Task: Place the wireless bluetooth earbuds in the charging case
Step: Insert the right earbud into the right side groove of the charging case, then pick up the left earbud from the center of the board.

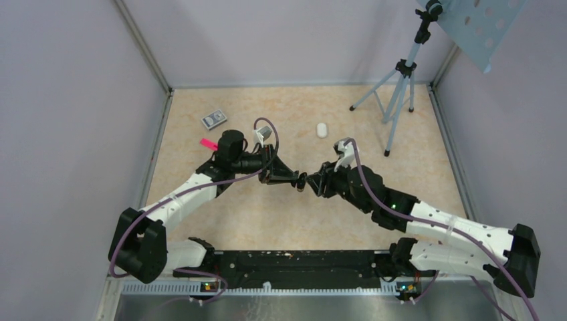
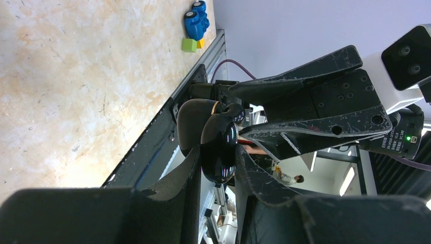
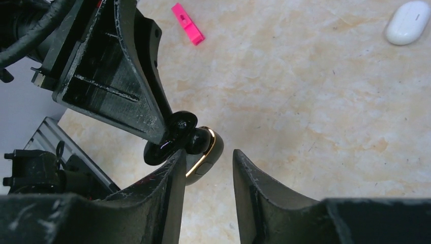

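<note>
My left gripper is shut on the glossy black lid of the open black charging case, which has a gold rim, and holds it above the table at mid-scene. In the left wrist view the lid sits between my fingers. A small rounded black lump, apparently a black earbud, sits at the case's opening. My right gripper is open, tip to tip with the left; the case body lies by its left finger. It also shows in the top view. No white earbuds show.
A white oval case lies on the table beyond the grippers. A pink piece and a small patterned box lie at the back left. A tripod stands at the back right. A blue toy car and a green block lie by the rail.
</note>
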Controlling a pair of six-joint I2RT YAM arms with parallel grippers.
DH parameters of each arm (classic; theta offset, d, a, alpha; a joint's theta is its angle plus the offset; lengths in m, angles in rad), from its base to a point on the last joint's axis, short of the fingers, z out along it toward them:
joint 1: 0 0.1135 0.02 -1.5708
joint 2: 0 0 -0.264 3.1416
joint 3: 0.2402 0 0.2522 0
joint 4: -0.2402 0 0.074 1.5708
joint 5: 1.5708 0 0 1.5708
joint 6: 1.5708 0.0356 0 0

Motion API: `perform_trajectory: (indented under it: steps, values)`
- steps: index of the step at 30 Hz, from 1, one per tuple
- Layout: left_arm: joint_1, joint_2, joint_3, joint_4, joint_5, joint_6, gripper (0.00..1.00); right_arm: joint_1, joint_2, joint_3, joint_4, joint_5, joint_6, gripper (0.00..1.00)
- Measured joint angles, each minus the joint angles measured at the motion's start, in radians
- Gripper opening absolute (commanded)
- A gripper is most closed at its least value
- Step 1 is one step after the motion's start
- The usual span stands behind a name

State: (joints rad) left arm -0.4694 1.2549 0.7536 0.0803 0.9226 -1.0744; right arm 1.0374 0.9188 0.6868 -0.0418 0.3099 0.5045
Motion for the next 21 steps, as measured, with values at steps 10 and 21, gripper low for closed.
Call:
perform_trajectory:
  steps: [10, 21]
  values:
    - [0.000, 0.000, 0.000, 0.001, 0.002, 0.000, 0.00, 0.000, 0.035, 0.001, 0.065, -0.064, 0.035, 0.20]
    - [0.002, 0.011, 0.000, 0.007, 0.005, -0.001, 0.00, 0.000, 0.051, 0.002, 0.079, -0.092, 0.042, 0.04]
